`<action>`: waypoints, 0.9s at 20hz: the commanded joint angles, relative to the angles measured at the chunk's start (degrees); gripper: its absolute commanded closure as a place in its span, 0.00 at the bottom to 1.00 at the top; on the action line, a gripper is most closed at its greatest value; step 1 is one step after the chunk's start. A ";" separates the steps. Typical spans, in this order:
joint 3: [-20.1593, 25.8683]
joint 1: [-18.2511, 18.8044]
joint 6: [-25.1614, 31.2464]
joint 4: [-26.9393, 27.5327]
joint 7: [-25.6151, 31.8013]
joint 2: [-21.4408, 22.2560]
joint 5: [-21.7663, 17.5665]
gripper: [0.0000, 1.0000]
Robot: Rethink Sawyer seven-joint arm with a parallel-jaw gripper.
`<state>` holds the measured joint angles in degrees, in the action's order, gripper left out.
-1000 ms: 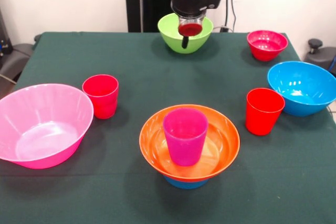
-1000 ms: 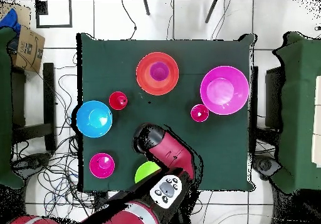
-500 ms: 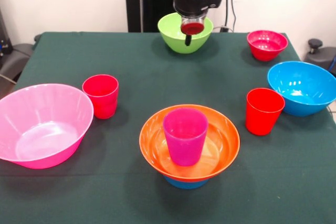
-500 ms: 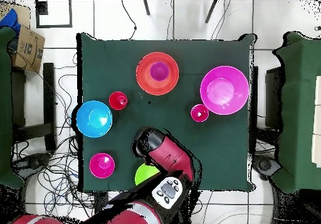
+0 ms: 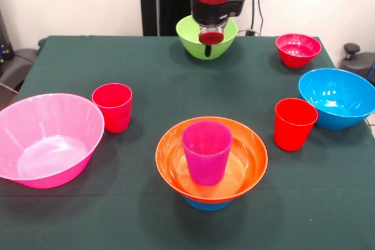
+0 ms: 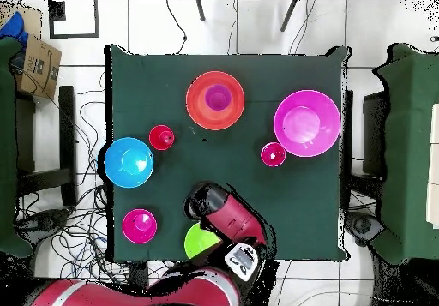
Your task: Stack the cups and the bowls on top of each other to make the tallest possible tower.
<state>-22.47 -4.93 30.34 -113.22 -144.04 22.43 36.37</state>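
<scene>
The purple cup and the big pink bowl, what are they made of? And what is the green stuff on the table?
The purple cup looks like see-through plastic: light glows through its wall. The big pink bowl looks like shiny plastic too, with bright glints on its inside. The green table cover looks like dull cloth, maybe felt: it shows no shine at all.

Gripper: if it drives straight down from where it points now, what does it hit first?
Likely the lime green bowl: the gripper hangs in front of it, tip pointing down. Overhead, the arm's head sits at that bowl's edge, so it might meet the rim or bare table cloth instead.
</scene>
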 commanded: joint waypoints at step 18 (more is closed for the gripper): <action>14.57 5.48 -14.76 -4.59 -6.51 -1.84 -0.21 0.00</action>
<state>-16.36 -0.43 20.30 -116.47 -144.04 22.44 36.40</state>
